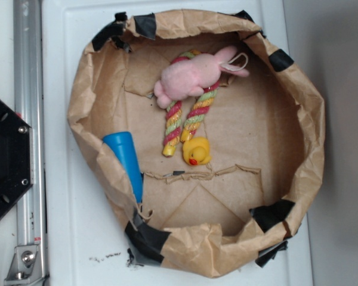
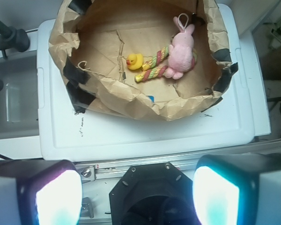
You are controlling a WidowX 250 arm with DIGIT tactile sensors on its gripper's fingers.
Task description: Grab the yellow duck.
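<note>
The yellow duck (image 1: 197,151) sits on the floor of a brown paper bin (image 1: 89,89), just below the lower ends of a twisted rope toy (image 1: 185,122). It also shows in the wrist view (image 2: 135,61), small and far off. My gripper (image 2: 138,194) is open and empty, its two glowing fingers (image 2: 58,199) wide apart, high above the robot base and well back from the bin. The gripper does not show in the exterior view.
A pink plush bunny (image 1: 194,74) lies on the upper part of the rope toy. A blue cone (image 1: 126,161) leans against the bin's left wall. The bin (image 2: 61,42) rests on a white lid (image 1: 59,226). A black robot base (image 1: 6,158) and metal rail (image 1: 30,119) are at left.
</note>
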